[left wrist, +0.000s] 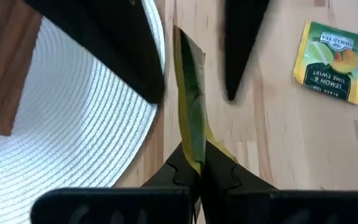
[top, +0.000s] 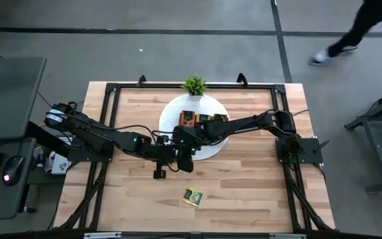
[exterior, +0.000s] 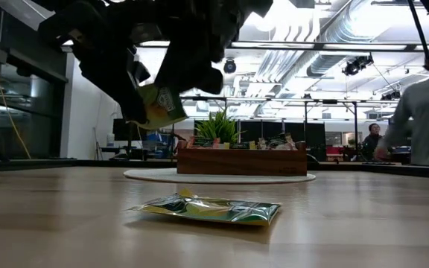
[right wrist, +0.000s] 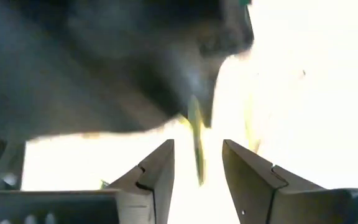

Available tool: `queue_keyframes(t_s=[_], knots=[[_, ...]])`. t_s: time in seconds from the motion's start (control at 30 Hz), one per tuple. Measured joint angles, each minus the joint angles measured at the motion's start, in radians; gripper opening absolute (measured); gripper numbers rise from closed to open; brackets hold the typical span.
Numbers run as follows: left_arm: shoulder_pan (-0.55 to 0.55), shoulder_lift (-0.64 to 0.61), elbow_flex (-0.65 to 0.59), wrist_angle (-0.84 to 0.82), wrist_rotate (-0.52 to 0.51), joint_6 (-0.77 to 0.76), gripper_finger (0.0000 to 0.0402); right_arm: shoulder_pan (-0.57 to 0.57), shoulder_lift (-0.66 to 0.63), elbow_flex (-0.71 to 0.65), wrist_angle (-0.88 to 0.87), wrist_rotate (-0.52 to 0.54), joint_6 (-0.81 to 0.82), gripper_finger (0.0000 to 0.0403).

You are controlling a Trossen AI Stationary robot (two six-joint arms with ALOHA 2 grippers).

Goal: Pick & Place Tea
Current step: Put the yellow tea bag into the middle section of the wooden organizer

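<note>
The wooden worktop [top: 244,179] fills mid-frame. My left gripper [left wrist: 191,165] is clamped on a yellow-green tea sachet [left wrist: 190,106], edge-up, at centre. My right gripper [right wrist: 197,155] faces it, fingers apart astride that edge. Another sachet [top: 192,196] lies below.

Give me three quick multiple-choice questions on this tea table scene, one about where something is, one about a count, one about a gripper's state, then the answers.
1. Where does the wooden tray stand?
A. on the round white mat
B. on the bare table, near the front edge
C. on the floor

2. How many tea sachets lie loose on the bare table?
A. none
B. one
C. four

3. How is the left gripper?
A. wide open above the mat
B. shut on a yellow-green sachet
C. shut on the plant

Answers: 1 A, the high view shows the tray on the mat. 2 B, only the lemon sachet lies there. 3 B, the left wrist view shows its fingers pinching the sachet edge-on.
</note>
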Motion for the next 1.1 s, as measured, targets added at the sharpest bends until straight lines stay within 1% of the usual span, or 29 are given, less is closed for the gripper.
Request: queue_keyframes(t_s=[0.23,0.43,0.5,0.6,0.77,0.8,1.1], knots=[[0.0,0.0,0.0,-0.001,0.0,0.0,0.0,-0.001,0.002,-0.001,-0.007,0.009,-0.021,0.0151],[0.0,-0.001,0.0,0.003,-0.006,0.0,0.0,-0.001,0.002,-0.001,0.037,0.024,-0.018,0.0142],[0.0,-0.001,0.0,0.003,-0.008,0.0,0.0,-0.001,0.002,-0.001,0.037,0.038,-0.023,0.0131],[0.0,-0.001,0.0,0.007,-0.008,0.0,0.0,-0.001,0.002,-0.001,0.04,0.046,-0.03,0.0101],[0.0,-0.001,0.0,0.008,-0.01,0.0,0.0,-0.004,0.002,-0.001,0.04,0.041,-0.046,0.0022],[0.0,-0.001,0.0,0.008,-0.01,0.0,0.0,-0.005,0.002,-0.001,0.04,0.038,-0.05,0.0011],[0.0,-0.001,0.0,-0.015,-0.045,-0.001,0.0,-0.005,0.002,-0.001,0.028,0.094,-0.078,0.0002]])
